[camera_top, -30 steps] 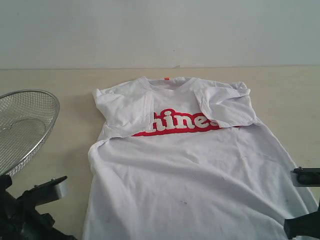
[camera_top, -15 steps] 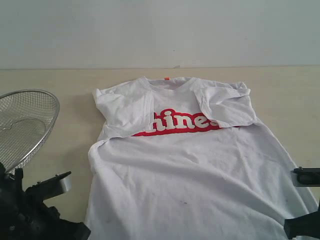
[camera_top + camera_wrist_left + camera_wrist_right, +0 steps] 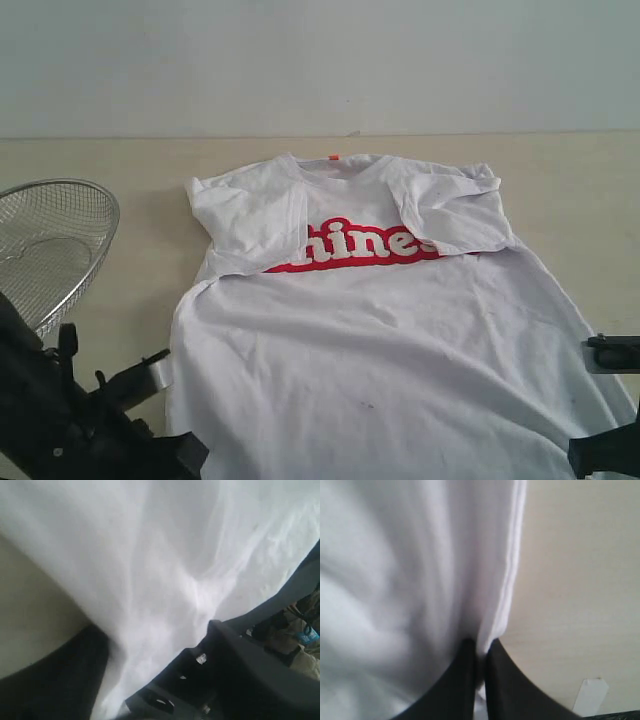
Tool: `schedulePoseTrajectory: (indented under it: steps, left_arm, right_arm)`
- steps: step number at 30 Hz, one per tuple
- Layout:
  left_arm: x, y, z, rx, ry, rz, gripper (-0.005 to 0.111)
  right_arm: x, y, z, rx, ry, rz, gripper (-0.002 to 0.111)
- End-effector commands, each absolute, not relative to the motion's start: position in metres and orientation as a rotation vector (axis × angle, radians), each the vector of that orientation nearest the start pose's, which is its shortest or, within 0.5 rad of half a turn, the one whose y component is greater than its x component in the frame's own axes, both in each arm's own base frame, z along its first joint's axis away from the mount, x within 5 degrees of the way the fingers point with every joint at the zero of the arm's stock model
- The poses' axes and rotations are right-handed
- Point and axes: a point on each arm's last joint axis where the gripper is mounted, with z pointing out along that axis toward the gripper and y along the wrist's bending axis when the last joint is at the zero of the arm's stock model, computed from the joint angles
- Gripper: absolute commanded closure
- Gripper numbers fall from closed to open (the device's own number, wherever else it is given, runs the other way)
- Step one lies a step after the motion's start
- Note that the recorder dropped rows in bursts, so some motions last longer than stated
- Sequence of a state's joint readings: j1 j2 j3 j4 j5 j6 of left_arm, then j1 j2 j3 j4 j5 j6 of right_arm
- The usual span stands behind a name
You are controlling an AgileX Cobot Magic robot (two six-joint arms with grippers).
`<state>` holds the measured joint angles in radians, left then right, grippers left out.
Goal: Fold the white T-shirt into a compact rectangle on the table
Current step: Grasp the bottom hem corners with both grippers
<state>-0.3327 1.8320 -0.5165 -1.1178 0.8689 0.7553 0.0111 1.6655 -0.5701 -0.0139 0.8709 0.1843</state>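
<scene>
Right wrist view: my right tool (image 3: 479, 642) is pinched together on an edge of the white short-sleeved cotton T-shirt (image 3: 370, 340), which is spread on the matte beige desk (image 3: 100, 160). My left tool (image 3: 155, 630) stands apart astride the opposite edge. The cloth is soft, light and floppy, I judge, so I should grip the corners.

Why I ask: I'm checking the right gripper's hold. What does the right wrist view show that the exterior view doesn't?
Only the right wrist view: the right gripper shut on the white T-shirt at its stitched edge, cloth pinched between the jaws. Only the exterior view: the red band of lettering, the orange collar tag, the sleeves folded inward, the wire basket, and the left gripper at the shirt's near corner. Both: the shirt lying on the beige table.
</scene>
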Motion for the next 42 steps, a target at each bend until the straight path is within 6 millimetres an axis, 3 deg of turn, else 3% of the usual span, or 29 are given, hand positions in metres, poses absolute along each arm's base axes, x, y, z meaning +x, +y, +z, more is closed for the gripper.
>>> schedulePoseTrajectory:
  steps: [1,8,14,17,21,31,42]
  left_arm:
    - [0.181,-0.119,0.076,0.225,3.214,-0.953,0.058]
    - [0.184,-0.117,0.074,0.253,3.186,-0.900,0.102]
    - [0.184,-0.117,0.074,0.339,3.162,-0.889,0.102]
    - [0.185,-0.117,0.079,0.363,3.129,-0.892,0.102]
    - [0.188,-0.118,0.104,0.409,3.008,-0.908,0.102]
    - [0.189,-0.120,0.131,0.408,2.882,-0.937,0.102]
    - [0.208,-0.130,0.158,0.452,2.770,-1.006,0.102]
  right_arm:
    - [0.194,0.000,0.110,0.254,3.389,-0.077,0.108]
    - [0.195,0.000,0.110,0.254,3.385,-0.076,0.108]
    - [0.196,0.002,0.111,0.276,3.387,-0.039,0.108]
    - [0.199,0.005,0.122,0.239,3.358,0.034,0.108]
    - [0.197,0.008,0.145,0.216,3.259,0.093,0.108]
    - [0.195,0.015,0.163,0.178,3.155,0.238,0.108]
    - [0.204,0.025,0.177,0.182,2.994,0.410,0.108]
